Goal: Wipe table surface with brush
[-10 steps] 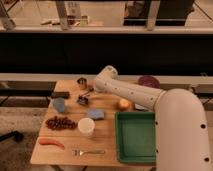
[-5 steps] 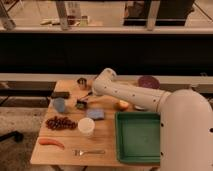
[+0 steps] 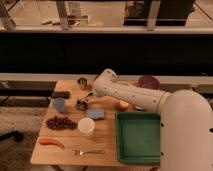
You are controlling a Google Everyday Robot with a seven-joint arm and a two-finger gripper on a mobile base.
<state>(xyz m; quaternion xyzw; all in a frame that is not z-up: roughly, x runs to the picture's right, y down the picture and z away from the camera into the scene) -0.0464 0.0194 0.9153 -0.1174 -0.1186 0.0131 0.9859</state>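
The table surface [image 3: 67,136] is a light tan wooden top that carries all the items. The brush [image 3: 81,105] has a small dark blocky head resting on the wood left of centre, with its thin dark handle rising up and to the right. My gripper [image 3: 92,99] is at the upper end of that handle, below the white wrist of the arm [image 3: 120,92], which reaches in from the right. The wrist hides most of the gripper.
Around the brush are a metal cup [image 3: 82,82], a flat black bar [image 3: 60,94], a blue cup [image 3: 60,104], a blue sponge [image 3: 95,114], a white cup [image 3: 86,126], grapes [image 3: 61,122], a carrot [image 3: 51,142], a fork [image 3: 89,151], an orange [image 3: 122,105], a purple plate [image 3: 148,81] and a green tray [image 3: 137,137].
The wrist has moved slightly, and the brush head has shifted a little toward the table's front edge.
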